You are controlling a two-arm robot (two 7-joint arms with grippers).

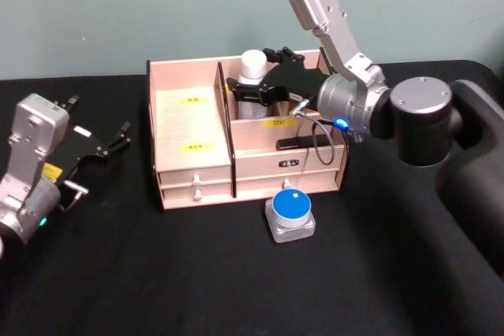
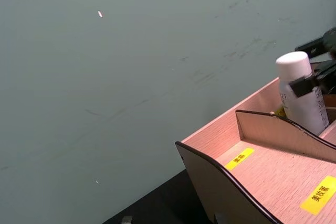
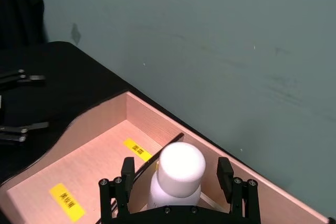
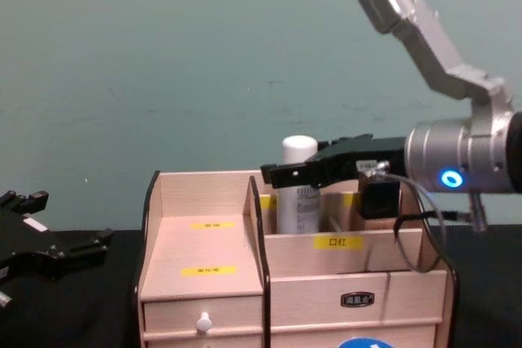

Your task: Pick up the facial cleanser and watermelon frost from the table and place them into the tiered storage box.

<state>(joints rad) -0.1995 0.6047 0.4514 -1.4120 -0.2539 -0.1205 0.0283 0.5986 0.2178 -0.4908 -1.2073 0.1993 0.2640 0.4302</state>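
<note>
The right tool [image 3: 176,165] has its fingers apart on either side of the tall white cylindrical facial cleanser bottle [image 1: 253,68]. The bottle stands upright between them in the rear compartment of the pale wooden tiered storage box [image 1: 189,127]. The best move is to back out level and clear of the cap, then reach for the blue-lidded clear watermelon frost jar [image 1: 290,208] on the black table [image 1: 157,273] below. The left tool [image 1: 102,145] rests with fingers spread, well aside.

We see a table [image 1: 157,273] covered in plain black, running from the near edge back to a pale green wall. Two things stand directly on it. The tiered storage box [image 1: 193,127] sits toward the back, about mid-table, its drawer fronts facing us. The watermelon frost [image 1: 290,208] stands upright, blue lid on top, just in front of the box's right-hand drawers; we cannot tell whether the two touch
</note>
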